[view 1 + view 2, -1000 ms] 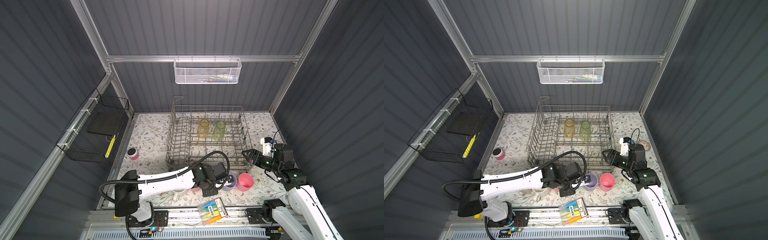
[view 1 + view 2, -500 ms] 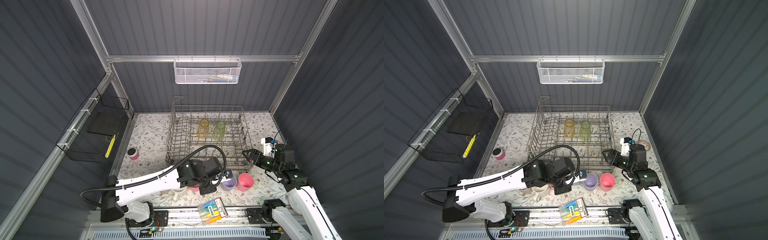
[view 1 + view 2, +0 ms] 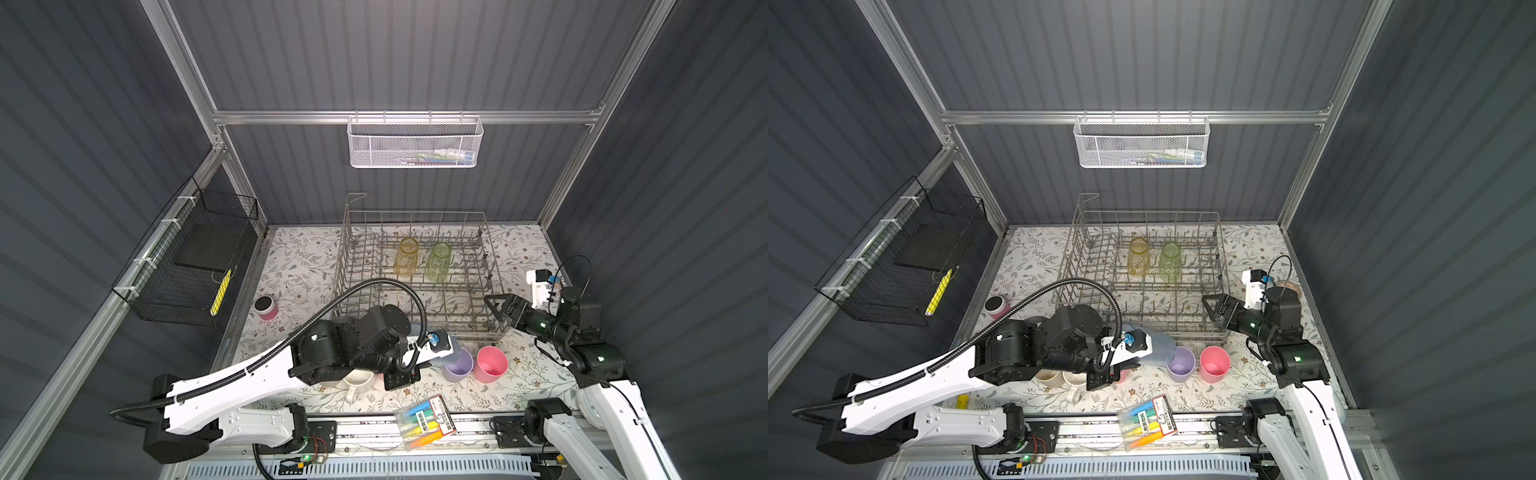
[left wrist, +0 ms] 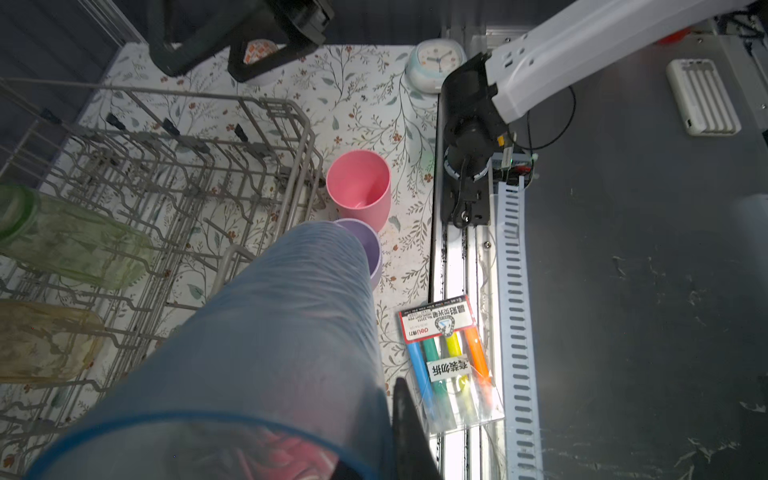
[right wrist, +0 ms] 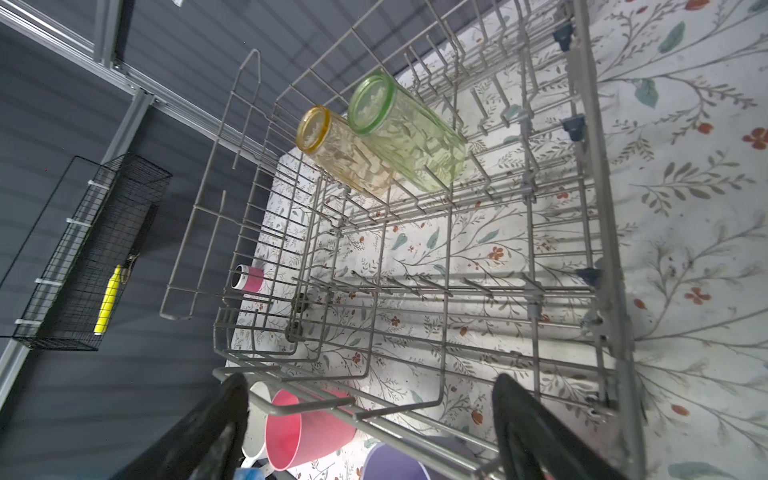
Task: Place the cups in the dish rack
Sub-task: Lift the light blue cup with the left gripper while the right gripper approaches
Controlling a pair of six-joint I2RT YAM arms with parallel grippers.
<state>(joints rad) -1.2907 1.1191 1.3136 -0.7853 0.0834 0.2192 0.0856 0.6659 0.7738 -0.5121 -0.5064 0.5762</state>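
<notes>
The left hand [image 3: 1136, 358] is pinching the clear-blue tumbler [image 4: 270, 332], which hangs tipped on its side just outside the dish rack's [image 3: 341, 266] near wall, closed end leading. This looks like the carry step: the tumbler is lifted but not yet inside the rack. The amber glass [image 3: 406, 257] and green glass [image 3: 438, 261] already lean in the rack's far rows. A lilac tumbler [image 3: 459, 365], a pink tumbler [image 3: 491, 363] and a mug [image 3: 357, 380] wait on the tabletop beside the rack's near wall. Next, the tumbler probably needs raising over that wall and turning mouth-down onto the empty near tines. The right hand [image 3: 494, 307], spread and empty at the rack's near right corner, may crowd that path.
</notes>
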